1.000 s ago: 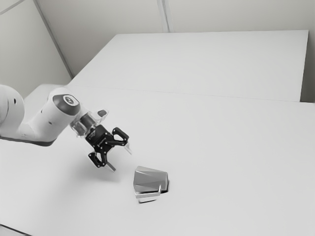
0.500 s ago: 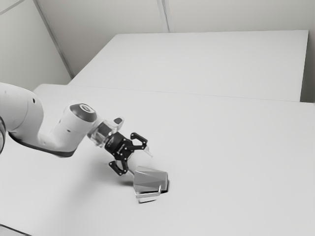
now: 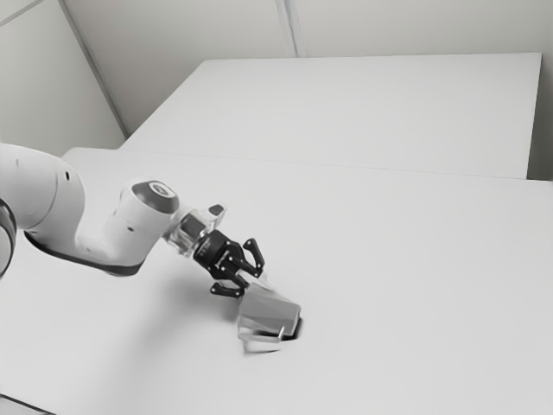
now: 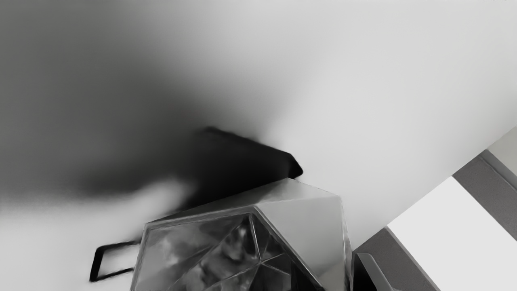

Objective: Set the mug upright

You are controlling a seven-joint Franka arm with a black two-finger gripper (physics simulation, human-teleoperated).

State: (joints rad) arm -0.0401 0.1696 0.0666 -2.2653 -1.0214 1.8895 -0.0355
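The grey faceted metal mug (image 3: 271, 313) lies on its side in the exterior view, its mouth end toward my gripper (image 3: 256, 280). Its handle (image 3: 261, 338) is on the side toward that view's bottom edge. My gripper has its fingers drawn together at the mouth end, shut on the mug's wall. In the wrist view the mug's open mouth faces the camera, the mug (image 4: 303, 222) showing its shiny interior. One finger of the gripper (image 4: 347, 279) stands against the outer wall there; the other finger is hidden. A dark loop lies beside the mug.
A pale table (image 3: 397, 259) surrounds the mug, with the arm's shadow falling across it. Behind it, a second white surface (image 3: 363, 112) meets the walls. Table edges and a grey strip (image 4: 490, 194) appear beyond the finger in the wrist view.
My hand has advanced toward the exterior view's right and down to the mug, and its fingers have closed from wide apart. The mug has shifted and turned slightly.
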